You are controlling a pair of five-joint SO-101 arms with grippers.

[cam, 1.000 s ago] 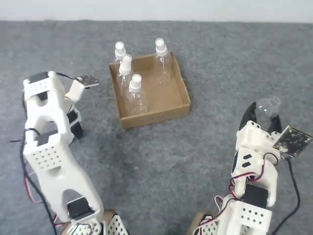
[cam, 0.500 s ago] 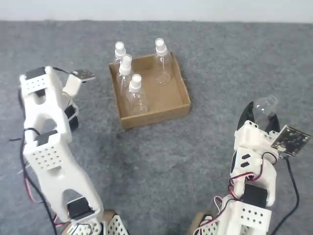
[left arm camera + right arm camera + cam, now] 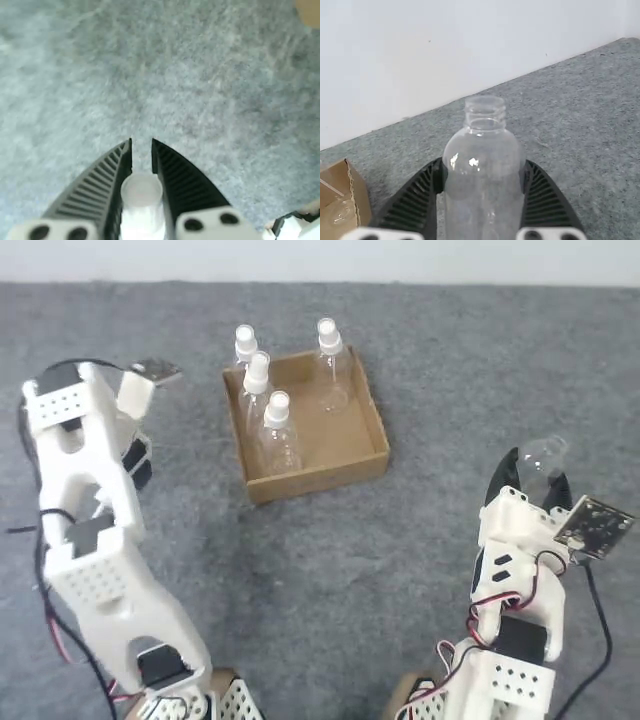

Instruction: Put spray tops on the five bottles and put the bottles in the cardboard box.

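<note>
A clear bottle (image 3: 482, 165) with a bare threaded neck stands upright in my right gripper (image 3: 482, 172), which is shut on its body. In the high view that bottle (image 3: 546, 454) is at the right, well away from the cardboard box (image 3: 372, 430). My left gripper (image 3: 141, 142) hangs over bare carpet, shut on a white spray top (image 3: 141, 192) seated deep between its ribbed fingers. The left arm (image 3: 85, 500) stands tall at the left of the box. Three capped bottles (image 3: 278, 430) stand in the box, and a further capped bottle (image 3: 245, 340) is at its back left corner.
Grey carpet (image 3: 330, 570) covers the table, with open room between the two arms and in front of the box. A pale wall (image 3: 420, 50) runs along the far edge.
The left arm has swung up and to the left, away from the box. The right arm and its bottle have hardly moved.
</note>
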